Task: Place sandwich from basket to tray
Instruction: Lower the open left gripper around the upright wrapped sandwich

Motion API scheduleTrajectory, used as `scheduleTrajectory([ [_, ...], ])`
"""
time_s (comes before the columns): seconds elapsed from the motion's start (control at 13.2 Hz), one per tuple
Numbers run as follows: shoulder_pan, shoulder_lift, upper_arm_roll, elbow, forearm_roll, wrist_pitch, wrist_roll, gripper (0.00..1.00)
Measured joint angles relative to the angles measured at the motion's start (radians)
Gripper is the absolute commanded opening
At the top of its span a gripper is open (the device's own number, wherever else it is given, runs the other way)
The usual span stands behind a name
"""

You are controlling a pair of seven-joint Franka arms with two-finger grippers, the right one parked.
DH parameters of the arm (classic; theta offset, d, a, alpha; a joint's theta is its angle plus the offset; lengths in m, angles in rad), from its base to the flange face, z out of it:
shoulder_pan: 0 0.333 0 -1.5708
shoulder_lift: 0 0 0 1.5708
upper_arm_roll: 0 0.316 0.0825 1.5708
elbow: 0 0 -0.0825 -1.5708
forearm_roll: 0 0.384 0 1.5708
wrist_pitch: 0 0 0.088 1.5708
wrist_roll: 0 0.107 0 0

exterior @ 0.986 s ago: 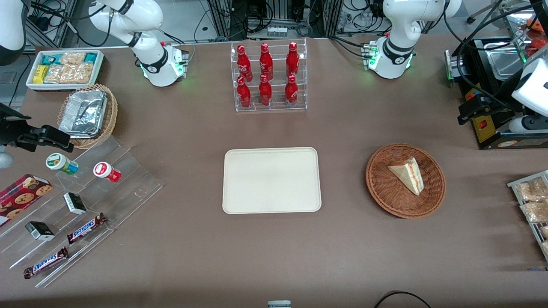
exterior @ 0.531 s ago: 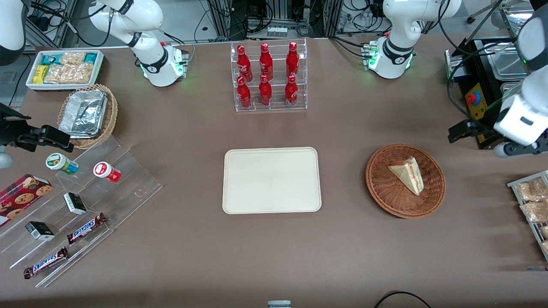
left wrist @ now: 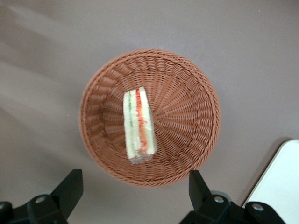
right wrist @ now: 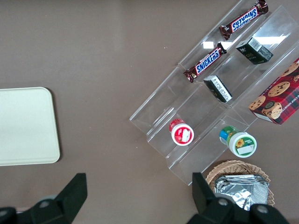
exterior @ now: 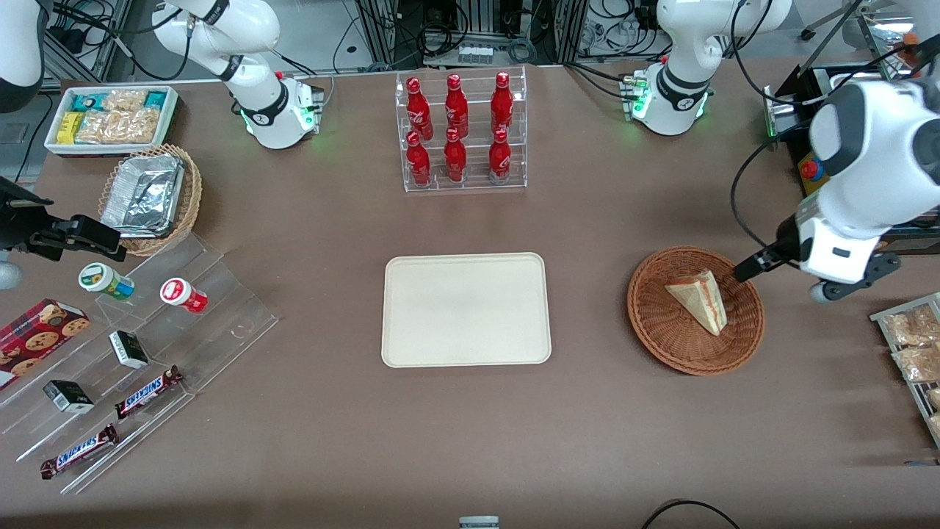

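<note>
The bench (exterior: 470, 441) was covered in a matt brown surface, and cable-strewn equipment racks were seen along its edge farthest from the front camera. A clear rack of red bottles (exterior: 459, 132) was stood near that edge, at twelve o'clock from the tray (exterior: 465, 309). The cream tray was laid flat at the middle of the bench, with nothing on it. Toward the parked arm's end, a stepped clear display (exterior: 139, 353) with chocolate bars, small boxes and two tubs was seen, along with a foil-lined wicker basket (exterior: 150, 197) and a white bin of snacks (exterior: 111, 117).

The basket (exterior: 695, 310) was set at three o'clock from the tray, toward the working arm's end. The sandwich (exterior: 699, 299) was lying inside it, its layered cut edge turned upward in the left wrist view (left wrist: 138, 125).

The gripper (left wrist: 135, 189) was held above the bench just beside the basket's rim. Its fingers (left wrist: 70, 186) were spread wide, and nothing was held or touched by them.
</note>
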Motion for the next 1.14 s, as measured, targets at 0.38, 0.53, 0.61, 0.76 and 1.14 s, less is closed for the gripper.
scheduleTrajectory([
  [0.38,-0.027,0.073,-0.027,-0.049,0.006,0.106,-0.150,1.00],
  [0.53,-0.027,0.098,-0.027,-0.049,0.038,0.107,-0.155,1.00],
  [0.61,-0.027,0.110,-0.026,-0.051,0.055,0.110,-0.158,1.00],
  [0.76,-0.027,0.135,-0.025,-0.070,0.067,0.153,-0.164,1.00],
  [1.14,-0.026,0.173,-0.021,-0.136,0.067,0.257,-0.221,1.00],
])
